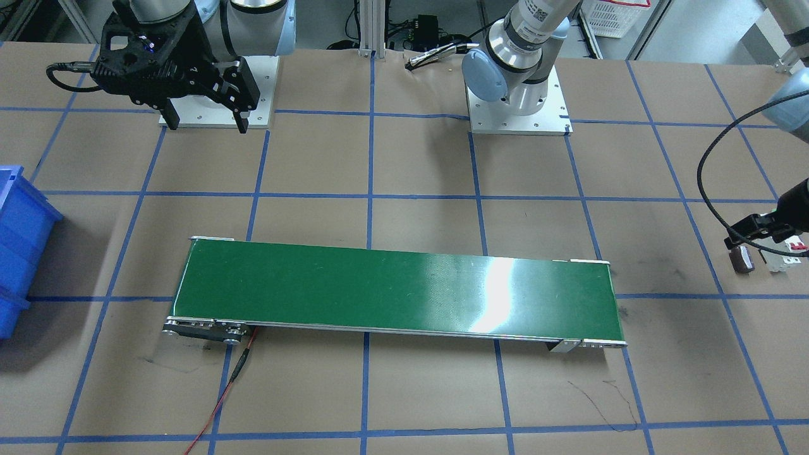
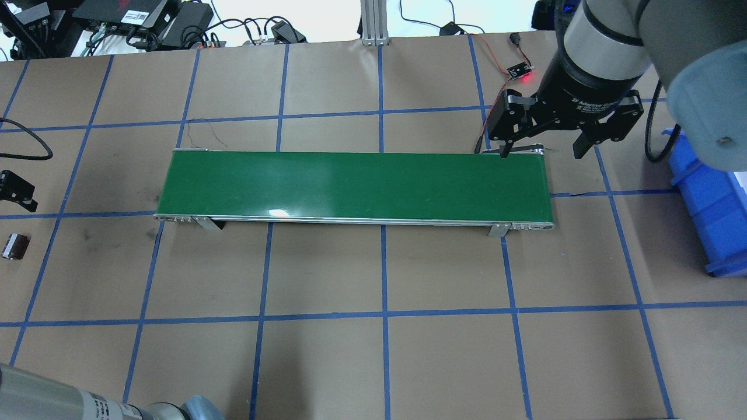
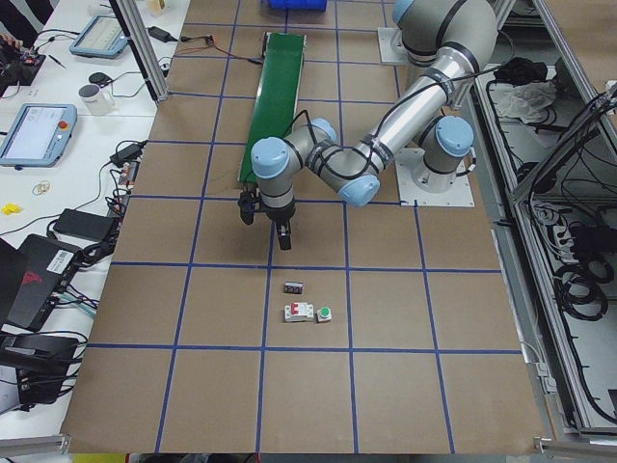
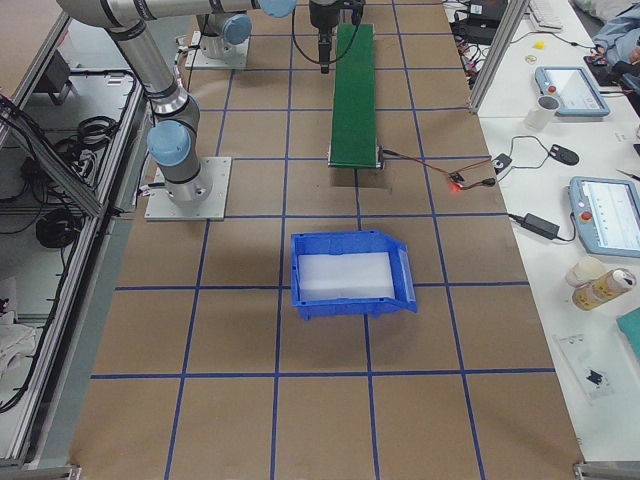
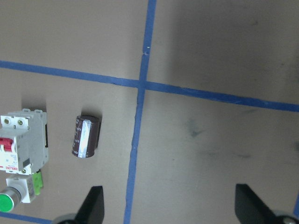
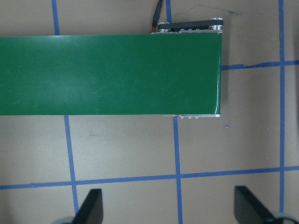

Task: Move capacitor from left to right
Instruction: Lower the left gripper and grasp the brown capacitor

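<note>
Jaws on the left gripper stand spread wide with nothing between them. From where I stand they touch nothing at all. That gripper hangs above the brown tabletop, just past the left end of the green conveyor belt. It sits between that end of the belt and the capacitor.

The capacitor lies on its side on the tabletop, well apart from the belt's left end. It is a dark brown stub with a pale stripe catching the light. In the left wrist view it lies outside the span of the jaws, off to the side of one fingertip. Just beyond it, farther from the belt, lies a white circuit breaker with a red switch. A small green push button sits right beside the breaker. I cannot tell whether the breaker and the capacitor touch; a narrow strip of tabletop seems to show between them.

By the belt's other end, the right gripper hovers with its jaws also spread wide and empty, above the tabletop on the arm bases' side of the belt. A blue bin sits on the tabletop beyond that right end of the belt.
</note>
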Available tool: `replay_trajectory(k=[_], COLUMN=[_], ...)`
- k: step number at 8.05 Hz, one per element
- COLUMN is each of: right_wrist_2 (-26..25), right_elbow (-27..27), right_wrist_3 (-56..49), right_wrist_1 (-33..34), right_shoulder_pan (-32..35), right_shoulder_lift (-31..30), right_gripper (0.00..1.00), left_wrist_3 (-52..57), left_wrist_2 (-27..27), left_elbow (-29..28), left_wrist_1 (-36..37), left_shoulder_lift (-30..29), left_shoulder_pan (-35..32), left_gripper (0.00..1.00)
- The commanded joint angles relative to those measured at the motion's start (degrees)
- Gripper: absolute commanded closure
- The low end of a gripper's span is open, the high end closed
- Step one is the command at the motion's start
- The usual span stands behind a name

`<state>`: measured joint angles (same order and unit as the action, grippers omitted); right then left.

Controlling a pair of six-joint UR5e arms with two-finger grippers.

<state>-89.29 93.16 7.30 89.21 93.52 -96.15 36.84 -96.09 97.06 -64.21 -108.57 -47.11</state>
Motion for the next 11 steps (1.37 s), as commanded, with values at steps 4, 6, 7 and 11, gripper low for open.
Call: replay_trajectory(k=[4, 6, 7, 11], right_wrist_2=[0.09, 0.0, 0.0, 0.0], right_elbow=[0.0, 0.0, 0.0, 0.0], right_wrist_3=[0.0, 0.0, 0.0, 0.0], right_wrist_1=[-0.09, -0.09, -0.09, 0.0], right_shoulder_pan=[0.0, 0.0, 0.0, 0.0], right_shoulder_lift=[0.0, 0.0, 0.0, 0.0], right_gripper=[0.0, 0.0, 0.0, 0.0], left_wrist_3=[8.32, 9.82, 11.49, 12.82], left_wrist_2=[-3.49, -3.93, -4.11, -4.46], left_elbow=[0.06, 0.06, -0.03, 0.06], left_wrist_1=[3.39, 6.69, 7.86, 9.89], left_shoulder_lift=[-5.69, -7.96, -9.19, -11.4], left_shoulder_pan=[2.98, 4.13, 4.13, 4.13], left_gripper=[0.19, 0.28, 0.28, 0.29])
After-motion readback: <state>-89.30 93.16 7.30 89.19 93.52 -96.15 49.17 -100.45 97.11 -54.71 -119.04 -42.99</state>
